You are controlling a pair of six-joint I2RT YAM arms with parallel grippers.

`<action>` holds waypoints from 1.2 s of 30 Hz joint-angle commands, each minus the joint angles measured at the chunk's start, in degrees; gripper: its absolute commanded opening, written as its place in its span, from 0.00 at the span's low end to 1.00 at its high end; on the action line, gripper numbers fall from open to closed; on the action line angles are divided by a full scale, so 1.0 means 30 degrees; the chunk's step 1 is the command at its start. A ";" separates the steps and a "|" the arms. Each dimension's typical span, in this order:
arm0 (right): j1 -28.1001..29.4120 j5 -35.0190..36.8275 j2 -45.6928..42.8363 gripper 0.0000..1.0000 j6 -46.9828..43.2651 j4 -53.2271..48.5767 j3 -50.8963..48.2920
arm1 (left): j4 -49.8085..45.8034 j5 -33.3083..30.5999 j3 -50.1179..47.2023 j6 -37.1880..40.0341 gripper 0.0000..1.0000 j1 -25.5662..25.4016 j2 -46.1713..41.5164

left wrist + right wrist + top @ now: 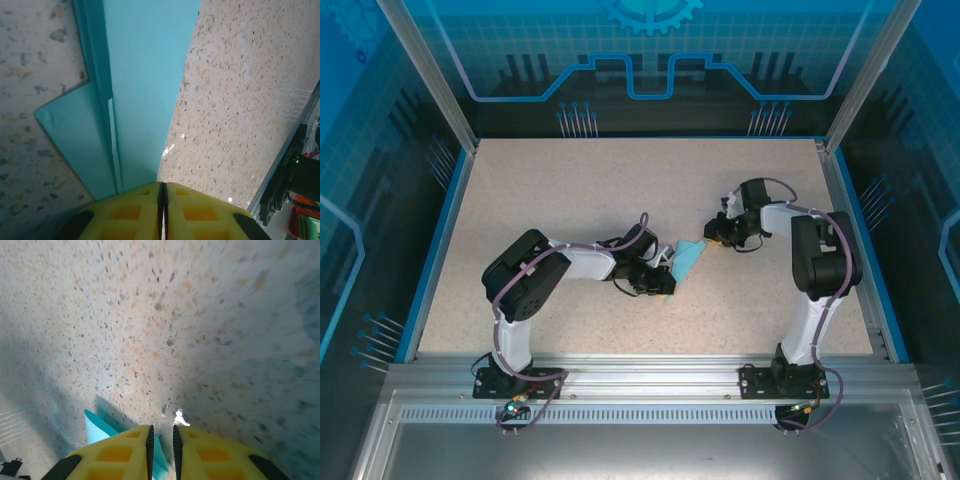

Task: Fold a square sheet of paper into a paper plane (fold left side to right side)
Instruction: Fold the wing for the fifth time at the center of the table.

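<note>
The light-blue sheet of paper (690, 257) lies mid-table, folded into a narrow creased shape with long parallel folds. My left gripper (667, 281) is at its near-left end. In the left wrist view the paper (145, 75) tapers straight into the left gripper (163, 187), whose yellow jaws are nearly shut but not clamped on it. My right gripper (710, 236) is at the paper's far-right end. Its jaws (162, 432) stand slightly apart, with a sliver of the paper (95, 432) between them and a corner sticking out to the left.
The speckled beige table (570, 190) has a blue rim and see-through blue walls on three sides. An aluminium rail (640, 375) carrying both arm bases runs along the near edge. The table's edge frame (285, 165) shows at the right of the left wrist view.
</note>
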 commanded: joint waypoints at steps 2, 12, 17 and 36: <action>-0.0037 0.0386 -0.2852 0.24 -0.0675 -0.0780 0.0023 | -0.2850 -0.1501 -0.1087 0.0721 0.13 -0.0258 0.0664; 0.4194 -0.1034 -0.4160 0.23 0.2967 0.2051 -0.4048 | -0.2851 -0.1629 -0.1125 0.0723 0.13 -0.0288 0.0544; 0.4802 -0.0515 -0.2277 0.20 0.3931 0.2462 -0.4232 | -0.3030 -0.1635 -0.1111 0.0808 0.13 -0.0291 0.0415; 0.4298 0.0687 -0.0176 0.18 0.3630 0.0578 -0.3321 | -0.3150 -0.1530 -0.4821 0.0432 0.13 -0.1215 -0.2287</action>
